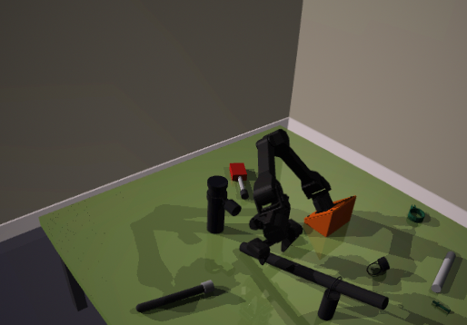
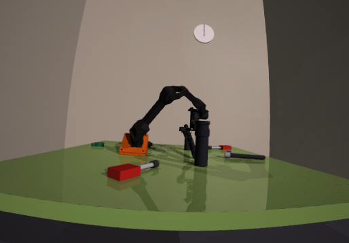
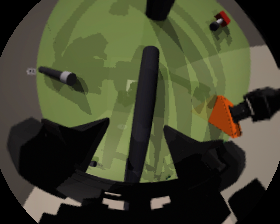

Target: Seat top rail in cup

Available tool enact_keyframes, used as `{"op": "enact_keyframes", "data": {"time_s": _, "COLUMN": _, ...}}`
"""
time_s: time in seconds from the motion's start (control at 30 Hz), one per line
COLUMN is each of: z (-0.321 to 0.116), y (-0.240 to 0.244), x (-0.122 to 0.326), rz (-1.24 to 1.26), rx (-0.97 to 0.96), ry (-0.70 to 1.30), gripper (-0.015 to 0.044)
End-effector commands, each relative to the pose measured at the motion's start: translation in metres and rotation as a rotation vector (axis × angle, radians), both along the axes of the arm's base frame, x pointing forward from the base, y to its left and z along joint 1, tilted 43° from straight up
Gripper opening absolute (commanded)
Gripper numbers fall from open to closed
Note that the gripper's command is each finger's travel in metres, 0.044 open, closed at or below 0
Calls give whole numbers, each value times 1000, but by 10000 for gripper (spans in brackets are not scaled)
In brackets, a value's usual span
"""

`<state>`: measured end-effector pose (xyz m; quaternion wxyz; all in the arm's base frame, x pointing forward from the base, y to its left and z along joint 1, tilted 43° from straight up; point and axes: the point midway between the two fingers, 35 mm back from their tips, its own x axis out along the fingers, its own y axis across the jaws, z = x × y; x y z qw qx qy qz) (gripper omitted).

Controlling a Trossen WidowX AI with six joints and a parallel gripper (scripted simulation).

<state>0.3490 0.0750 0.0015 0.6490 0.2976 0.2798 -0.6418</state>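
The big post [image 1: 215,220] [image 2: 201,152] stands upright. Its brace band [image 2: 201,132] sits high, just under the post cap [image 1: 217,183]. The rail-end cup [image 1: 233,207] hangs out from the band. The dark rail [image 1: 304,271] [image 3: 144,95] passes through the loop cap [image 1: 333,291] on the short post [image 1: 327,309]. Its near-post end is outside the cup, with a gap between them. In the exterior view the rail slants down behind the big post. My gripper [image 1: 273,255] [image 3: 138,124] is open, its fingers on either side of the rail and nothing gripped. Whether a finger touches it is unclear.
The orange arm base [image 1: 338,220] [image 2: 134,148] [image 3: 224,117] stands right of the big post. A red block [image 1: 238,172] [image 2: 123,172] with a grey rod lies behind. A dark tube [image 1: 170,299] [image 2: 249,156] lies left. A small cup with a ring [image 1: 377,266], a grey tube [image 1: 443,271] and green pieces lie right.
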Motion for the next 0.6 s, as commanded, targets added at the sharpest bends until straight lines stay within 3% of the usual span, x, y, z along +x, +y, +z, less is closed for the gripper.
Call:
{"op": "enact_keyframes", "data": {"time_s": 0.0, "z": -5, "y": -6, "x": -1, "rz": 3, "rx": -8, "ry": 7, "gripper": 440}}
{"op": "enact_keyframes", "data": {"time_s": 0.57, "z": -25, "y": -25, "x": -1, "rz": 3, "rx": -9, "ry": 6, "gripper": 440}}
